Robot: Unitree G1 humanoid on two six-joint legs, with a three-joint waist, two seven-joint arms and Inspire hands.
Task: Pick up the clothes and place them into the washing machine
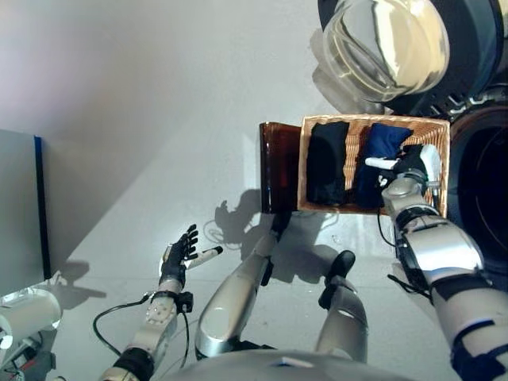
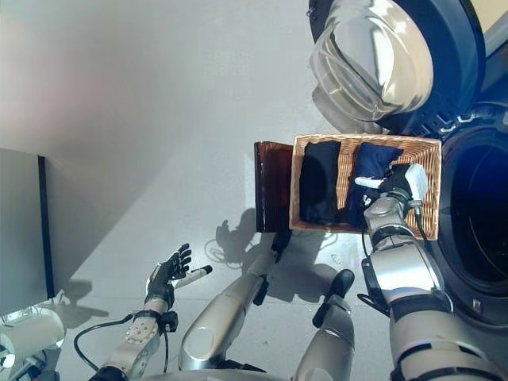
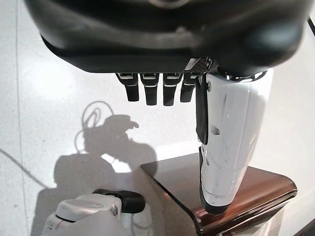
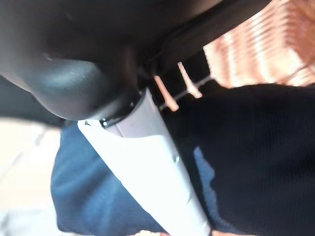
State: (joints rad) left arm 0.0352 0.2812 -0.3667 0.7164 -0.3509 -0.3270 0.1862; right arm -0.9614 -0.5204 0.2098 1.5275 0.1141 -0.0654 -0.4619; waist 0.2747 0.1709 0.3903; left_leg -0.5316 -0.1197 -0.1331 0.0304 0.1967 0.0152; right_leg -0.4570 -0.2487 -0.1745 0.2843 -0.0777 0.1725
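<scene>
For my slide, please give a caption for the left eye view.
Right hand reaches the navy garment in the wicker basket.

Wicker basket (image 1: 441, 171) on brown stool (image 1: 278, 167)

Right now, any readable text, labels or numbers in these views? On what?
None legible.
Woven wicker basket, black folded garment, navy blue garment: no labels showing.
Washing machine's round glass door: no print visible.
Brown wooden stool: plain.
</scene>
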